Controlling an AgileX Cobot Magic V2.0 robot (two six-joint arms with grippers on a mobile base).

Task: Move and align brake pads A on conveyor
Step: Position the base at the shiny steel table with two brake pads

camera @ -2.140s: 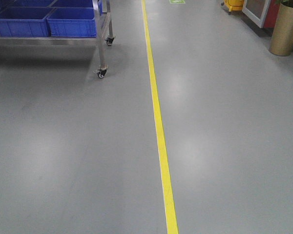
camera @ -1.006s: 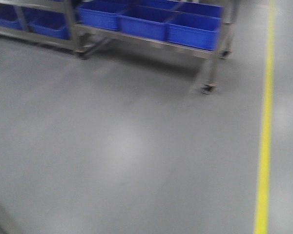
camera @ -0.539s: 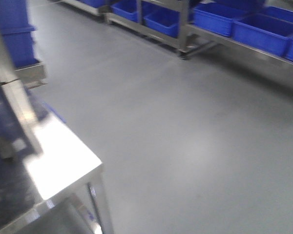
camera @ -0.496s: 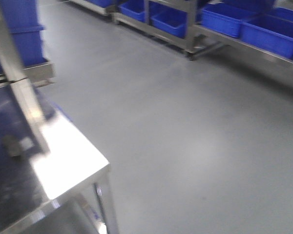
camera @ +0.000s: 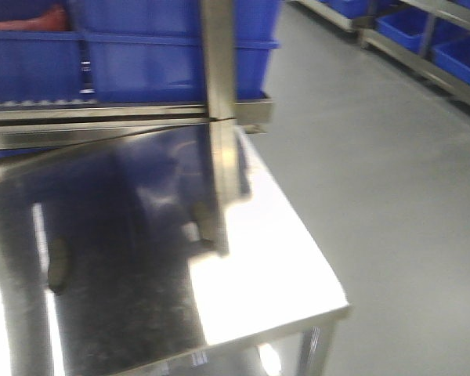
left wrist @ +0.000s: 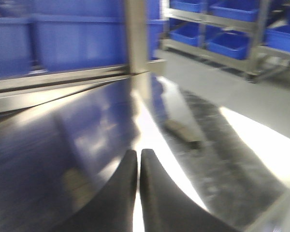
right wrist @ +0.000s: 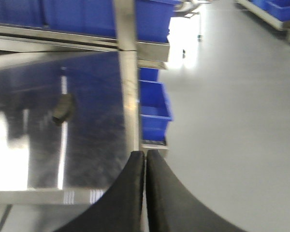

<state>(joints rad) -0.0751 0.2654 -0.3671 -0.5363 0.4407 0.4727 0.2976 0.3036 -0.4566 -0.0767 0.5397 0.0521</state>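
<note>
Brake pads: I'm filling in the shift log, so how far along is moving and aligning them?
Done: nothing visible. One small oblong grey-brown brake pad lies on the shiny steel table, and a blurred second pad lies beside the upright steel post. The conveyor is in view. In hand: nothing. The left gripper and right gripper are both shut and empty. Left: picking, moving and aligning every pad.

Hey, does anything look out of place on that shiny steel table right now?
A brake pad lies loose toward the left of the steel table, and a second pad lies beside the upright post. They sit well apart on bare steel, not lined up together. Blur hides any damage.
</note>
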